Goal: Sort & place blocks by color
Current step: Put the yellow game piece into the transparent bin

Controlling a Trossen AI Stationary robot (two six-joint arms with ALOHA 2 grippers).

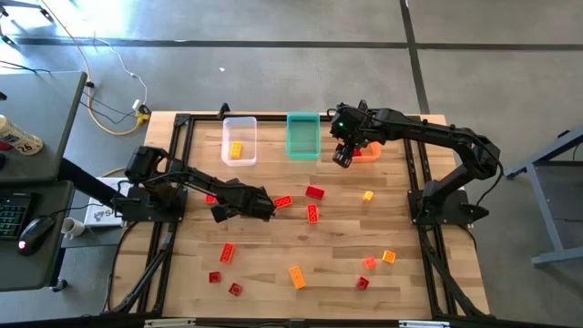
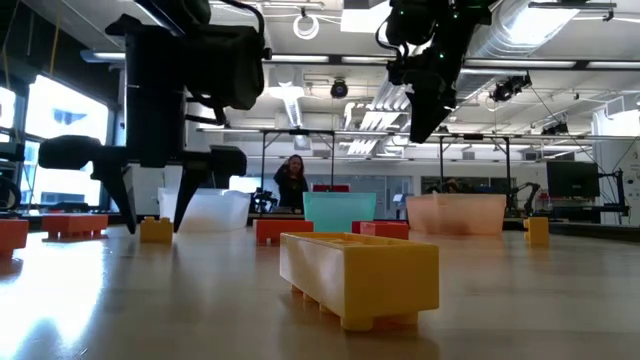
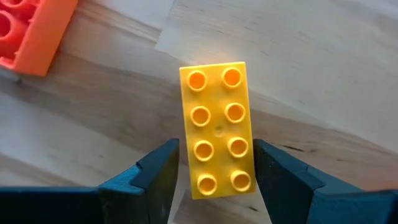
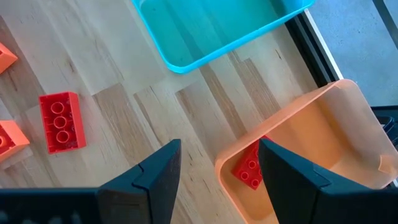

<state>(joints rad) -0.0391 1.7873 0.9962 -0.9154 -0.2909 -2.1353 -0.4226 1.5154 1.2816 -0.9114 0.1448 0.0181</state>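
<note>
- Left tool (image 3: 214, 180) stands wide on the desk (image 1: 337, 264), fingers either side of a yellow block (image 3: 217, 127) lying flat, studs up; no contact is visible yet.
- Right tool (image 4: 217, 180) hangs wide and empty over the orange bin's (image 4: 348, 143) rim; a red block (image 4: 249, 167) lies inside.
- The clear bin (image 1: 240, 141) holds one yellow block; more blocks (image 1: 310, 205) lie scattered.
- Blocks look light, rigid and slick: pinch the long flat sides squarely at mid-length, or they may twist out.

Red, orange and yellow studded blocks (image 1: 312, 213) lie scattered flat across the wood. One yellow block (image 3: 218, 129) sits studs-up; one red block (image 4: 250, 168) lies in the orange bin (image 4: 348, 137).
</note>
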